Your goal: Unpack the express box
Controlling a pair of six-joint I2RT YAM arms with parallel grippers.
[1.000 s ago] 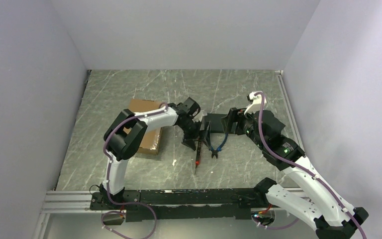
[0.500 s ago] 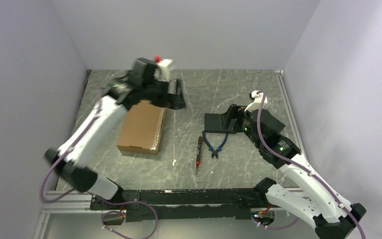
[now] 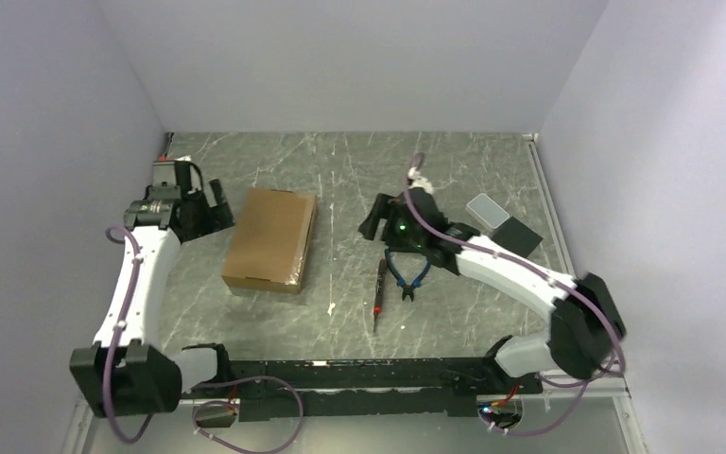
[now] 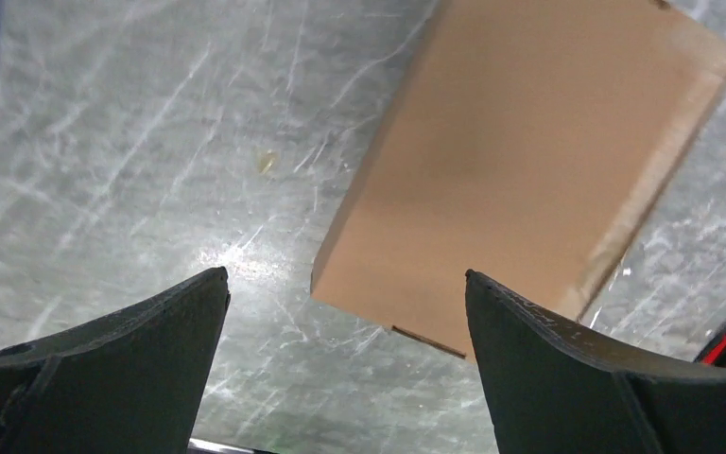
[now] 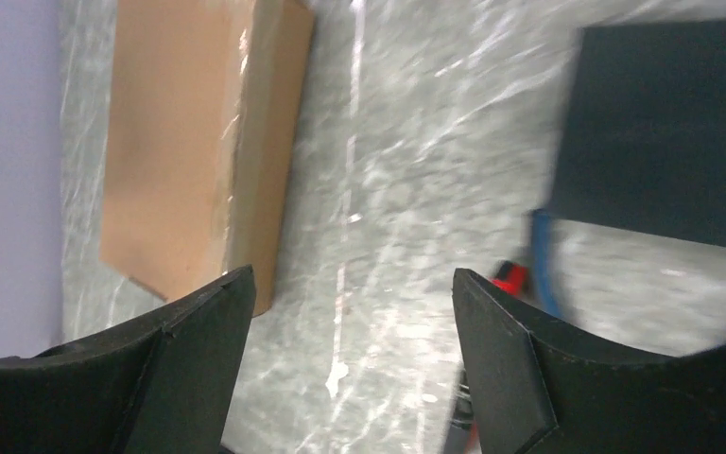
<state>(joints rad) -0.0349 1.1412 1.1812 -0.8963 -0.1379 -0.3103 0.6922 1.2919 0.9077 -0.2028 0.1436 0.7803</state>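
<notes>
Express box [image 3: 269,236]: flat rectangular brown cardboard on veined grey tabletop [image 3: 359,170]

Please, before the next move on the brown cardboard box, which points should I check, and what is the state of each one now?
1. Left pincer open and empty: ok.
2. Right pincer open and empty: ok.
3. Flat brown corrugated-cardboard box lies flat, touched by neither pincer: ok.
4. Box lid lifted for unpacking: not ok, it looks shut.
5. Which edge the lid flap opens from: cannot tell.
6. Blue-handled pliers and thin black-and-red tool lie apart from the box: ok.
</notes>
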